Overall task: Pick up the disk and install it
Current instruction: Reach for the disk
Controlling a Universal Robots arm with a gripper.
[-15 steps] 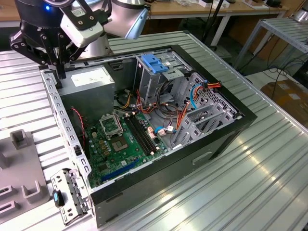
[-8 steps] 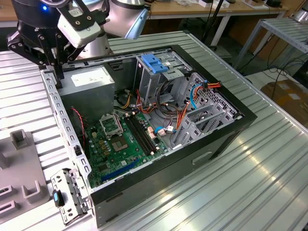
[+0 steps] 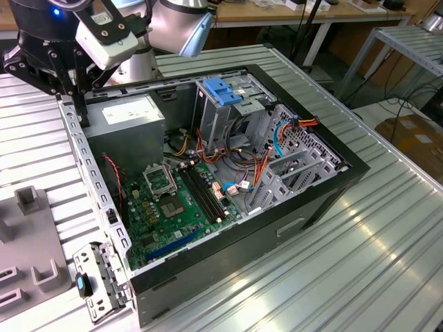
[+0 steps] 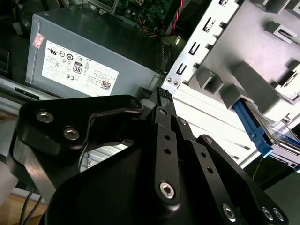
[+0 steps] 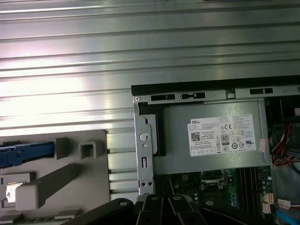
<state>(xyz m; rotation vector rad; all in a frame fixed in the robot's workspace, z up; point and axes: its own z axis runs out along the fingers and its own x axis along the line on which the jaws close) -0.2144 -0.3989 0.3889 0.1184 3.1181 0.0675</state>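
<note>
My jaws look drawn together with nothing between them, hanging just above the case wall [image 5: 143,122] beside the power-supply box [image 5: 211,136]. The disk [image 5: 26,153] lies outside the case, across that wall from the power-supply box, cradled in a grey fixture [image 5: 70,173] on the ribbed surface [image 5: 140,47], well apart from my jaws; I see mostly its blue rail. I judge it stiff, dense for its size, smooth-faced and sensitive to knocks; best pinched squarely across its long railed edges, not by the label face.
</note>
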